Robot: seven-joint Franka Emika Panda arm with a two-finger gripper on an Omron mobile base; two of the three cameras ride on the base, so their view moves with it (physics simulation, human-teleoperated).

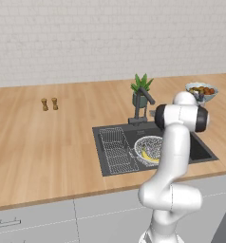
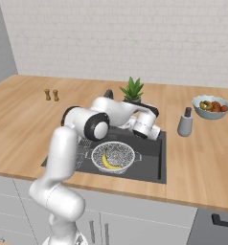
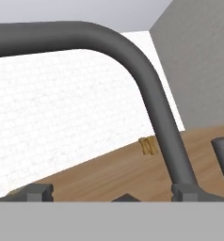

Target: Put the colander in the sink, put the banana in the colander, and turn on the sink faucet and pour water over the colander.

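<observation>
I counted: 1 colander (image 2: 113, 156) | 1 banana (image 2: 108, 162) | 1 sink (image 1: 200, 151) | 1 faucet (image 1: 142, 102) | 2 shakers (image 1: 49, 104) | 1 potted plant (image 2: 132, 89) | 1 fruit bowl (image 2: 210, 106) | 1 grey dispenser bottle (image 2: 185, 123)

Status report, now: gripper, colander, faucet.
Gripper open, up close to the faucet. Banana in colander, colander in sink. No water visible. Nothing in the way.

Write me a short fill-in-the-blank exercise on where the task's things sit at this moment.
1. The banana lies inside the ____.
2. The colander sits in the ____, beside the wire rack.
3. The potted plant stands behind the sink faucet, and the bowl of fruit rests on the ____.
4. The gripper's jaws stand ____, close by the faucet.

Missing words: colander; sink; counter; open
</observation>
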